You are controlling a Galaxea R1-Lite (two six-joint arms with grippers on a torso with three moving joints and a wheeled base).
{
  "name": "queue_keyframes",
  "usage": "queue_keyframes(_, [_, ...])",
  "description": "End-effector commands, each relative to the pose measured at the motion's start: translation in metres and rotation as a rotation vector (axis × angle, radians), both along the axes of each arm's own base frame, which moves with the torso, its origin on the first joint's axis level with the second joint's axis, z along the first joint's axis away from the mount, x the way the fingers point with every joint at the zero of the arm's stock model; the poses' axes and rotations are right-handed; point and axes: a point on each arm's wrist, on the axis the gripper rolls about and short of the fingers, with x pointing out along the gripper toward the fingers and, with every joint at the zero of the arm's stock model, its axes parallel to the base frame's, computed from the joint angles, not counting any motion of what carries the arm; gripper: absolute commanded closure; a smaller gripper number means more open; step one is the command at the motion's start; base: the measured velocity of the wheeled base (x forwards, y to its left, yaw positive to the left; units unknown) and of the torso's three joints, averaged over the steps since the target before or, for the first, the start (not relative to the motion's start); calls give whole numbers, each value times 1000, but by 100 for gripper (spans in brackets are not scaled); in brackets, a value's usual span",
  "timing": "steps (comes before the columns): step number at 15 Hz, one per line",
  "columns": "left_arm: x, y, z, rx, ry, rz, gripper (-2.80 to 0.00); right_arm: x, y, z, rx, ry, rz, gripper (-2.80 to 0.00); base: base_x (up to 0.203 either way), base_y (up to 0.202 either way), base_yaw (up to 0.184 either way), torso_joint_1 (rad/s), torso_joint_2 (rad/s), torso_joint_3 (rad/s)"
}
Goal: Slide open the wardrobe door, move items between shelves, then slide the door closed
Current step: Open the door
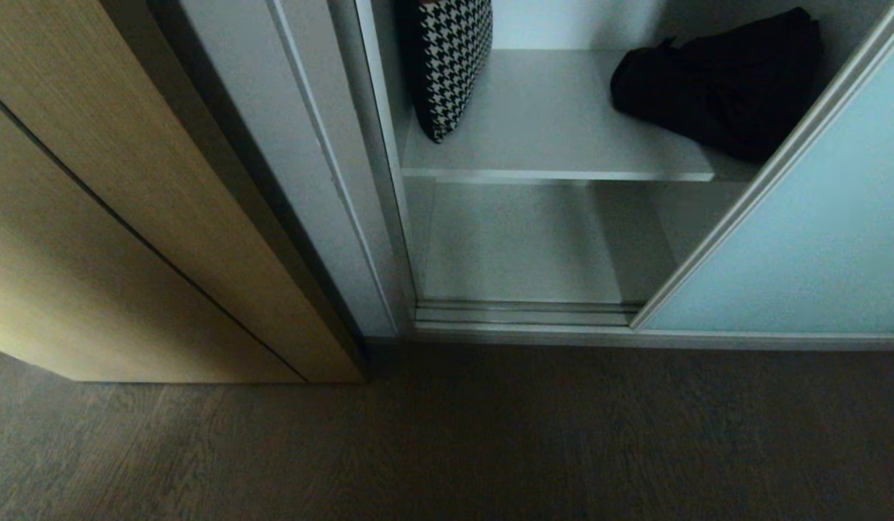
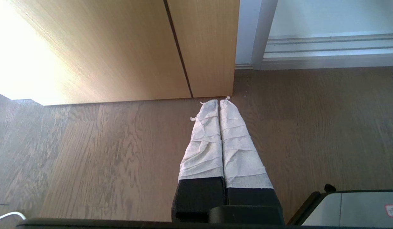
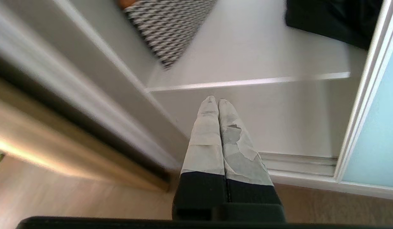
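Note:
The frosted pale blue-green sliding wardrobe door (image 1: pixel 816 239) (image 3: pixel 377 133) stands at the right, leaving the left part of the wardrobe uncovered. A lumpy black bag (image 1: pixel 714 87) (image 3: pixel 333 17) lies on the upper white shelf (image 1: pixel 555 123) (image 3: pixel 257 51), partly behind the door's silver frame. Below it is the bottom shelf (image 1: pixel 519 253) (image 3: pixel 272 117), bare. My right gripper (image 3: pixel 218 101) is shut and empty, held in front of the opening and pointing at the bottom compartment. My left gripper (image 2: pixel 219 101) is shut and empty, low over the floor near the tan panel. Neither arm shows in the head view.
A black-and-white houndstooth cushion (image 1: pixel 450 61) (image 3: pixel 171 27) leans at the left end of the upper shelf. A tan wood-grain panel (image 1: pixel 129 239) (image 2: pixel 120 51) stands to the left. The door track (image 1: pixel 526 315) runs along the wardrobe's foot, with dark wood floor (image 1: pixel 447 434) before it.

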Motion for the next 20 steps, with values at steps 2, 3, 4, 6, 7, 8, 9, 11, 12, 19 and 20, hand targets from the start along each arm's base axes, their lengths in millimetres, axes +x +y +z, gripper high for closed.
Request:
queue_keyframes(2, [0, 0, 0, 1, 3, 0, 0, 74, -11, 2, 19, 42, -99, 0, 0, 0, 0, 0, 0, 0])
queue_keyframes(3, [0, 0, 0, 1, 3, 0, 0, 87, -16, 8, 31, 26, -152, 0, 0, 0, 0, 0, 0, 0])
queue_keyframes(4, [0, 0, 0, 1, 3, 0, 0, 97, -20, 11, 43, 17, -195, 0, 0, 0, 0, 0, 0, 0])
queue_keyframes(6, [0, 0, 0, 1, 3, 0, 0, 104, -26, 18, 79, 3, -222, 0, 0, 0, 0, 0, 0, 0])
queue_keyframes(7, [0, 0, 0, 1, 3, 0, 0, 109, -26, 18, 86, 6, -223, 0, 0, 0, 0, 0, 0, 0])
queue_keyframes(8, [0, 0, 0, 1, 3, 0, 0, 114, -27, 17, 89, 10, -226, 0, 0, 0, 0, 0, 0, 0])
queue_keyframes(9, [0, 0, 0, 1, 3, 0, 0, 119, -30, 17, 91, 14, -235, 0, 0, 0, 0, 0, 0, 0])
queue_keyframes(11, [0, 0, 0, 1, 3, 0, 0, 130, -35, 19, 93, 11, -249, 0, 0, 0, 0, 0, 0, 0])
queue_keyframes(12, [0, 0, 0, 1, 3, 0, 0, 134, -36, 22, 94, 5, -250, 0, 0, 0, 0, 0, 0, 0])
queue_keyframes(19, [0, 0, 0, 1, 3, 0, 0, 167, -57, 22, 110, 6, -304, 0, 0, 0, 0, 0, 0, 0])
queue_keyframes(20, [0, 0, 0, 1, 3, 0, 0, 168, -60, 21, 110, 8, -315, 0, 0, 0, 0, 0, 0, 0])
